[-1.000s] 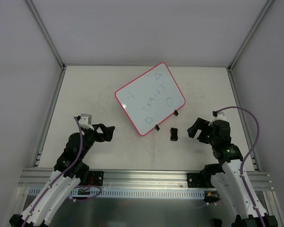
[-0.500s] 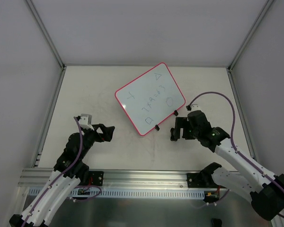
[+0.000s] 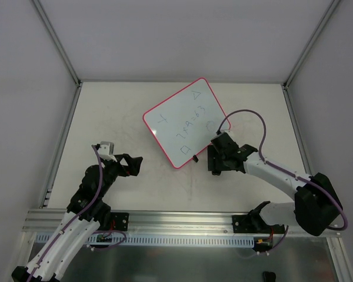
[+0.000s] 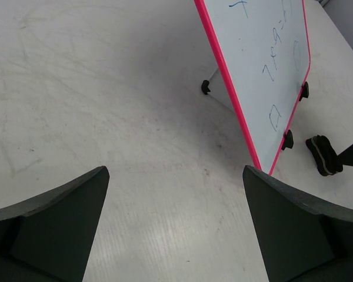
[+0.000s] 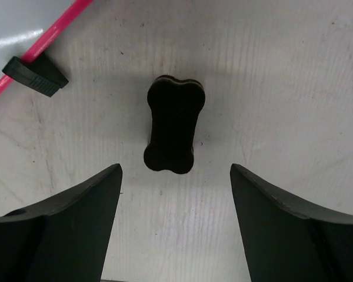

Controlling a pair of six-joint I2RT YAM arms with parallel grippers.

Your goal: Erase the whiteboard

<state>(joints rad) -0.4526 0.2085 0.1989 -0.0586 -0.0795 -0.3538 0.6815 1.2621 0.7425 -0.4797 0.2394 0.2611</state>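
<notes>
Since a second ago the right arm has swung in from its own side of the worktop [image 3: 106, 117]. The right gripper [image 3: 215, 161] now hangs directly over the eraser [image 5: 173, 123], where half a second ago it was only just beside it. In the right wrist view its fingers are spread wide, one on each side of the eraser and touching neither end. The eraser has not moved. It lies flat on the worktop, just beside the near edge of the whiteboard [image 3: 185, 123].

The left arm has not moved at all. The left gripper [image 3: 134, 164] is spread apart and holds nothing, staying well above the worktop and well apart from the board.

The whiteboard sits where it did, turned at an angle in the middle of the worktop. From the left wrist view it looks propped up on a small leg [image 4: 206, 88], though the tilt is hard to judge.

There is one whiteboard and one eraser. There are two black clips [image 4: 288, 140] on the board's near edge, only one of them visible to the right wrist camera. Five groups of pen marks [image 3: 190, 122] remain on the board: a plus, a triangle, a circle, a square and a row of scribble across the centre. All are as before.
</notes>
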